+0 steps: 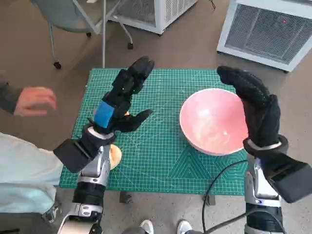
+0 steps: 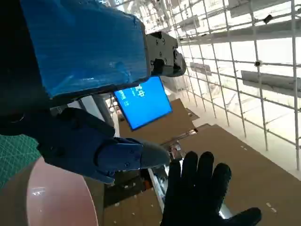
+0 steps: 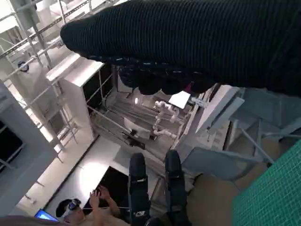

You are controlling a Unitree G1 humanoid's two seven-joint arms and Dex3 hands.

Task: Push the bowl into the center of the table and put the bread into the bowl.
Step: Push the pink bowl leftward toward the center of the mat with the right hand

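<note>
Bowl (image 1: 214, 121) first: you have a pink, glossy, rigid one sitting on the green mat of the surface (image 1: 161, 165), right of the middle. It looks light and smooth, likely to slide easily on the mat and to spin or skid past if you shove it off-axis, so press low on its outer wall on the side away from the middle, where your right hand (image 1: 256, 109) now hovers, fingers spread and holding nothing. Bread (image 1: 115, 156) lies near the front left of the mat, mostly hidden under your left forearm; only a pale tan edge shows. Judge it soft and easily crushed, so take it lightly across its sides. Your left hand (image 1: 124, 97) hangs above the mat, fingers apart and empty. A person's hand (image 1: 34, 101) waits just off the left edge.
</note>
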